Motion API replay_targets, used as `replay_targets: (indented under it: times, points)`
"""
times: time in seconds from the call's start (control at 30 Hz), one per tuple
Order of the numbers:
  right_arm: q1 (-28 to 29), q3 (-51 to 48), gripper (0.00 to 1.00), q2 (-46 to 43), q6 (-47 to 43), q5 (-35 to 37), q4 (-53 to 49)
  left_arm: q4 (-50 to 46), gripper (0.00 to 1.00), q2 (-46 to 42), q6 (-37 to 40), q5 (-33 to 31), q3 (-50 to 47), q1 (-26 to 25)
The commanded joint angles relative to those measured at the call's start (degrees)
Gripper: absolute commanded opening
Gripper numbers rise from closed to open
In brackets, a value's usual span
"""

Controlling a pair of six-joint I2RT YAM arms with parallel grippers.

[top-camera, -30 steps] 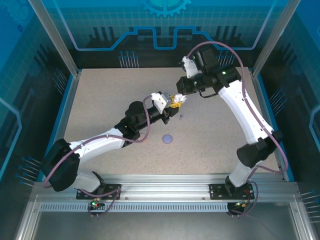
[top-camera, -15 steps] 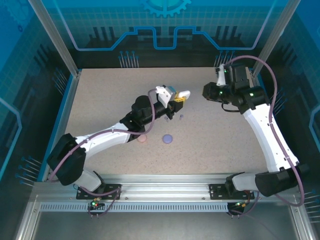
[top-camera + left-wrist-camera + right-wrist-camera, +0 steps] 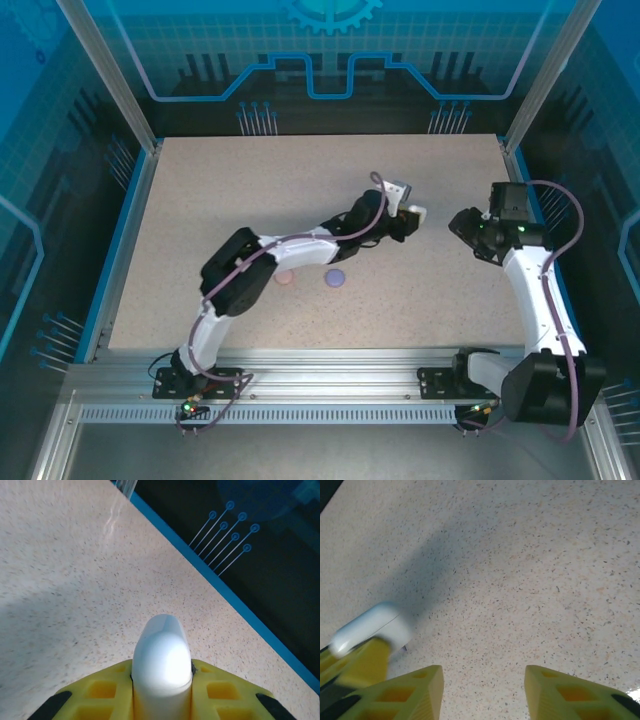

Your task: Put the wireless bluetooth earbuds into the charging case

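Left gripper pinched white charging case, long end sticking out front; right gripper gaped wide, holding nothing, white charging case near, off its left side

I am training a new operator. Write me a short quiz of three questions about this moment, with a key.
1. True or false: the right gripper is open.
2. What does the left gripper hold? A) a pink earbud B) a white case C) nothing
3. Fill in: beside the pink disc on the table lies a ____ disc.
Key: 1 true; 2 B; 3 purple (the purple disc).
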Motion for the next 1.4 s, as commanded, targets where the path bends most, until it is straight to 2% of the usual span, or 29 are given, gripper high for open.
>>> replay_targets:
  times: [0.0,0.1,0.17,0.37,0.5,0.53,0.6,0.87,1.07,1.17,1.37]
  points:
    - [-1.57,-1.53,0.5,-2.34,1.18,-3.09,2.61,-11.22,0.0,7.06,-9.22,-0.07,12.83,-0.68]
    - [-1.87,-2.37,0.54,-2.41,1.19,-4.27,3.34,-19.42,0.0,14.45,-12.15,0.46,23.65,-0.73]
    - [-1.87,-2.29,0.55,-1.92,1.08,-5.09,3.5,-24.95,0.06,18.68,-13.25,0.71,30.98,-0.77]
    - [-1.87,-2.14,0.55,-0.84,0.88,-6.19,4.75,-43.53,0.13,32.76,-14.05,3.11,57.23,-0.77]
    - [-1.87,-1.79,0.56,0.02,0.98,-6.78,5.06,-55.0,0.27,42.69,-14.94,2.84,75.44,-0.77]
    - [-1.87,-1.7,0.56,0.1,1.06,-7.0,5.19,-57.59,0.35,45.28,-15.3,2.66,80.43,-0.69]
    - [-1.87,-1.7,0.57,-0.03,1.23,-7.33,5.39,-61.64,0.41,49.26,-16.46,2.57,88.12,-0.6]
    - [-1.87,-1.29,0.6,-1.0,1.67,-7.8,5.3,-65.55,0.49,49.03,-15.39,1.72,89.34,-0.51]
    - [-1.65,-0.85,0.64,-2.39,1.63,-7.45,4.39,-68.75,0.6,45.36,-9.15,-3.67,89.39,-0.42]
    - [-1.64,-0.54,0.69,-3.17,1.65,-7.1,3.6,-70.76,0.67,42.38,-4.79,-7.25,89.4,-0.48]
    - [-1.46,0.12,0.8,-5.7,2.38,-6.25,2.68,-75.73,0.89,34.85,4.99,-14.59,89.43,-0.5]
